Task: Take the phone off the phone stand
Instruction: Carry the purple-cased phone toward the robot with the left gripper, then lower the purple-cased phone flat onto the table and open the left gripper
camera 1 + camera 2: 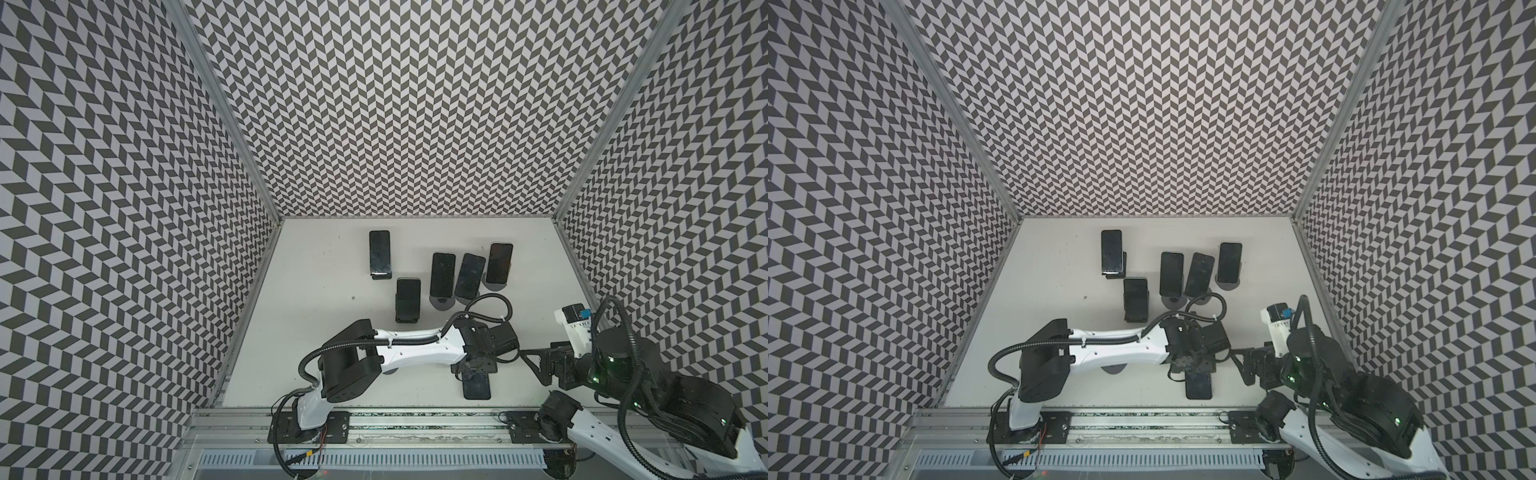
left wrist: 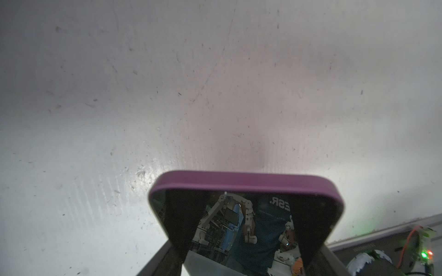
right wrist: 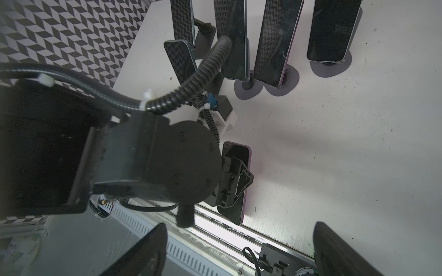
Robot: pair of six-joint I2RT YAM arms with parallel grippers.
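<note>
Fingers of the left arm (image 2: 181,224) clamp the purple-cased phone (image 2: 246,182) across its width, low at the front of the tabletop (image 1: 324,299), well apart from the occupied stands (image 1: 441,302). Whether it touches the tabletop is unclear. It is best settled flat before loosening. Beside them, the right fingers (image 3: 148,251) stand wide and empty.

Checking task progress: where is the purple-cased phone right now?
In both top views the purple-cased phone is clamped by the left gripper, near the front edge of the table, right of centre, in front of the five phones on stands.

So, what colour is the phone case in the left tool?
The phone case is magenta, clearest in left wrist view.
</note>
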